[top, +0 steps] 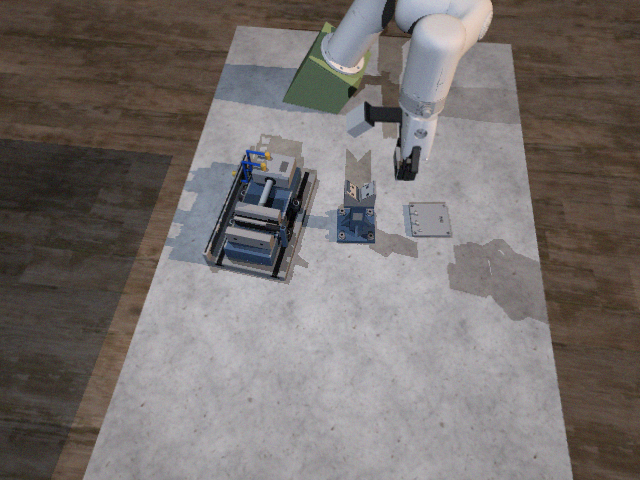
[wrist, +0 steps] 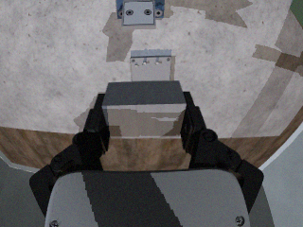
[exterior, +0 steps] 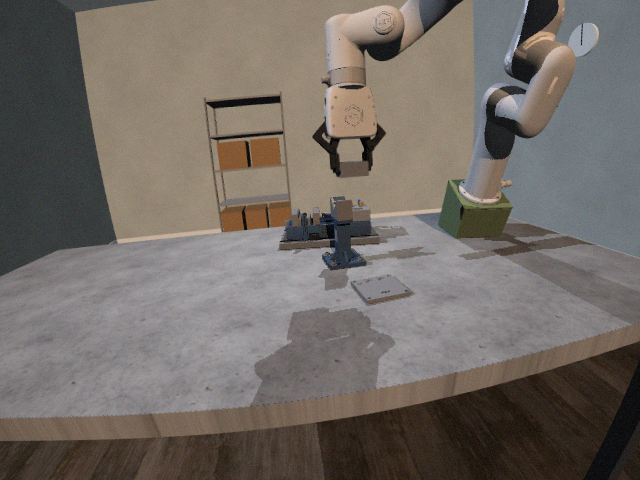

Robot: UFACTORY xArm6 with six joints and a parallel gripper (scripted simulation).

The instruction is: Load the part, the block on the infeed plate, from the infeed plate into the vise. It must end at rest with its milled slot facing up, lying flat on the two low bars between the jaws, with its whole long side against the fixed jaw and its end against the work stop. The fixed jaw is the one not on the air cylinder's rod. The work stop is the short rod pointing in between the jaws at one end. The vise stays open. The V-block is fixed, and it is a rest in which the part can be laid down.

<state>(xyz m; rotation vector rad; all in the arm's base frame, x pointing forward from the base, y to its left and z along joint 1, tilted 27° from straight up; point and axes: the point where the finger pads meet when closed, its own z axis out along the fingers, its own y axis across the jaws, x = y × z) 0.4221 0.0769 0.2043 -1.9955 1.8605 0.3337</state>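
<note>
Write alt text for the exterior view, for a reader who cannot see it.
A white robot arm holds a grey block in its gripper high above a grey table. Below it stand a blue V-block, the vise behind that, and a bare infeed plate nearer the camera.

- A beige back wall [exterior: 155, 77] faces the exterior camera, with a pale skirting strip along its foot
- A dark grey wall [exterior: 36, 129] stands to its left, a blue-grey wall [exterior: 594, 170] to its right
- A metal shelf rack [exterior: 242, 101] stands against the beige wall, holding brown boxes [exterior: 248, 152] on a middle shelf and three more, possibly on the lowest
- The floor [top: 77, 77] is dark wood planks
- The worktop [exterior: 155, 320] is mottled grey with a light wooden edge, patched with blocky shadows
</note>
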